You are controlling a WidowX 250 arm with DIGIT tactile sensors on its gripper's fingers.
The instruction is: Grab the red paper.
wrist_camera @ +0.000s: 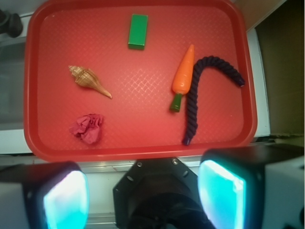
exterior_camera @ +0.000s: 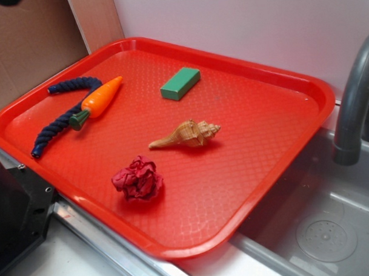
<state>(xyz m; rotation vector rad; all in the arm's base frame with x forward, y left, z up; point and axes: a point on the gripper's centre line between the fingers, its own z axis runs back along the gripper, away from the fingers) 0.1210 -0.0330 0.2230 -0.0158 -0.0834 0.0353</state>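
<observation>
From the wrist camera I see my pincer (wrist_camera: pixel 143 195) with its two pads (wrist_camera: pixel 66 200) spread wide apart and nothing between them, so it stands open and empty. It hangs high above the near edge of the tray (wrist_camera: pixel 143 151), outside the rim, with a strip of grey counter below it.

The red paper (wrist_camera: pixel 87 128) lies on the tray ahead of the pincer and off to its left, close to the near rim, well apart from the pads. It is a crumpled dark crimson ball, resting alone and touching nothing else. In the exterior view the paper (exterior_camera: pixel 138 179) sits near the tray's (exterior_camera: pixel 259 190) front edge, and I cannot see the pincer there.

Farther ahead on that same left side lies the shell (wrist_camera: pixel 88 80), near the paper but not touching it. The green block (wrist_camera: pixel 137 31) lies farthest ahead, about in line with the pincer's middle. Ahead and to the right lies the carrot (wrist_camera: pixel 183 76), its green stub pointing back toward the pincer, just beside the dark rope (wrist_camera: pixel 195 100); I cannot tell whether the two touch. In the exterior view a grey faucet (exterior_camera: pixel 353 102) stands over a sink (exterior_camera: pixel 321 230) beside the tray.
</observation>
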